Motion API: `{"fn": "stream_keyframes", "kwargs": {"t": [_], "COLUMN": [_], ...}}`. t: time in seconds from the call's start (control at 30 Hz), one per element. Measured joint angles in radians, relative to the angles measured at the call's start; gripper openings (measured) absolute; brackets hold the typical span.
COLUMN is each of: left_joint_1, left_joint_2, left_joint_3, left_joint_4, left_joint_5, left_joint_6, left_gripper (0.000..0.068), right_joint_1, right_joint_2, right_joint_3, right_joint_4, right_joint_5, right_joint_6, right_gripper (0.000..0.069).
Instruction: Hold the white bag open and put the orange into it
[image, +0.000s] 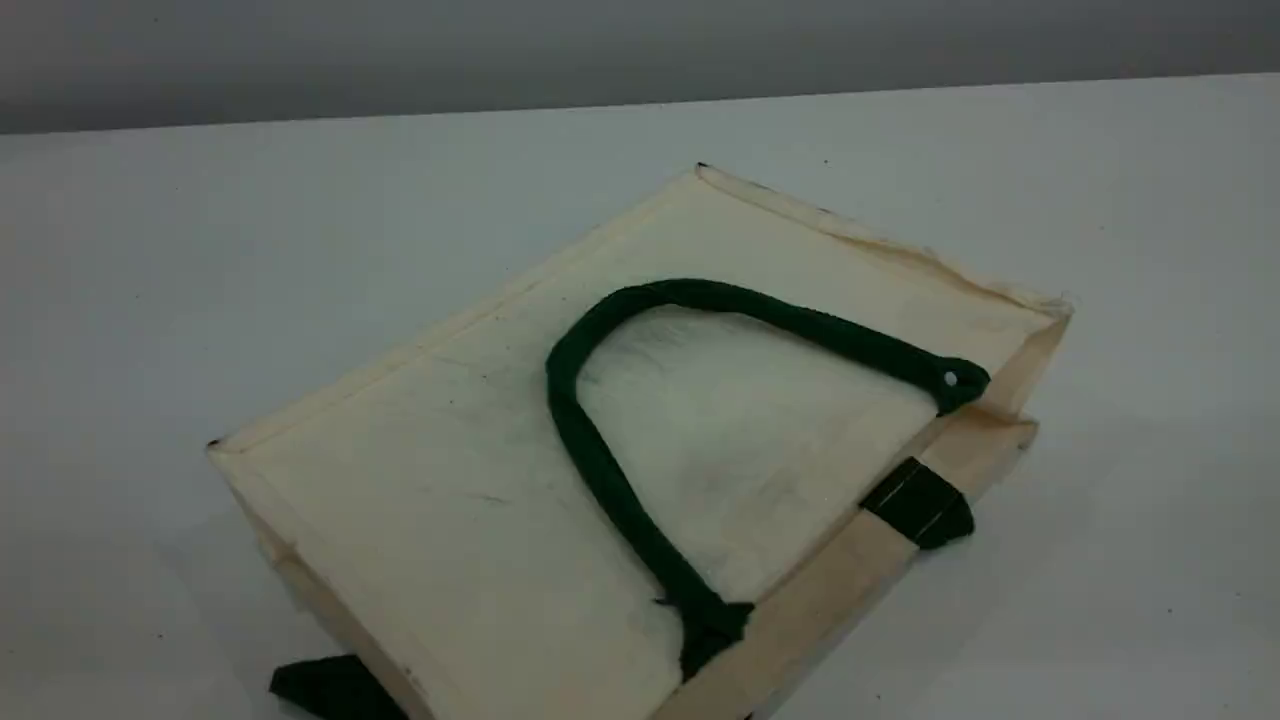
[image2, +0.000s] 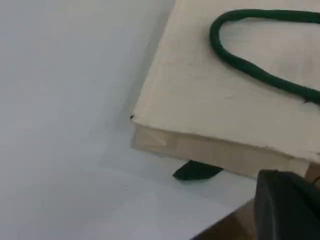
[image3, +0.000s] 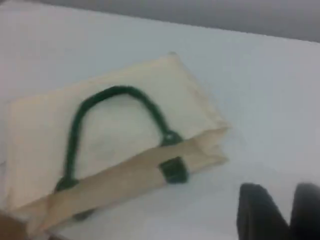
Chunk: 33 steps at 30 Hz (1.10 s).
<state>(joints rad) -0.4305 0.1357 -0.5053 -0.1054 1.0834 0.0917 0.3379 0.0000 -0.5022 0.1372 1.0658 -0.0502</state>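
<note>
The white bag (image: 480, 480) lies flat on the table, its mouth edge toward the lower right. One dark green rope handle (image: 590, 450) arcs across its top face, and a green tab (image: 918, 502) sits on the folded mouth edge. The orange is out of view. Neither arm appears in the scene view. In the left wrist view, my left gripper (image2: 287, 202) hovers shut off a corner of the bag (image2: 200, 90). My right gripper (image3: 281, 200) shows two fingertips slightly apart with nothing between them, to the right of the bag (image3: 40, 135) and above the bare table.
The white table (image: 200, 250) surrounds the bag, and its far edge meets a grey wall. Another green tab (image: 330, 690) pokes out from under the bag's near corner. The table's edge (image2: 225, 225) runs close to my left gripper.
</note>
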Motion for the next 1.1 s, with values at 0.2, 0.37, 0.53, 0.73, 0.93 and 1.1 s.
{"fn": "stream_keyframes", "kwargs": {"t": [0.2,0.37,0.53,0.73,0.93,1.1], "left_joint_1": [0.000,0.000,0.010,0.158,0.322,0.420], "left_joint_2": [0.001,0.001,0.001,0.001,-0.004,-0.074], "left_joint_3": [0.000,0.000,0.000,0.000,0.000,0.000], "left_joint_4": [0.000,0.000,-0.002,-0.004,-0.003,-0.001], "left_joint_5": [0.000,0.000,0.000,0.000,0.000,0.000], "left_joint_6": [0.000,0.000,0.000,0.002,0.002,0.002], "left_gripper": [0.0010,0.0010,0.0013,0.0019,0.0025,0.0026], "right_joint_1": [-0.218,-0.281,-0.279,-0.279,-0.279,-0.279], "right_joint_2": [0.000,0.000,0.000,0.000,0.000,0.000], "right_joint_3": [0.000,0.000,0.000,0.000,0.000,0.000], "right_joint_4": [0.000,0.002,0.003,0.002,0.002,0.000], "right_joint_5": [0.000,0.000,0.000,0.000,0.000,0.000], "right_joint_6": [-0.002,-0.003,-0.003,-0.003,-0.003,-0.003], "right_gripper": [0.0177,0.0184,0.0192,0.0193,0.0197,0.0205]}}
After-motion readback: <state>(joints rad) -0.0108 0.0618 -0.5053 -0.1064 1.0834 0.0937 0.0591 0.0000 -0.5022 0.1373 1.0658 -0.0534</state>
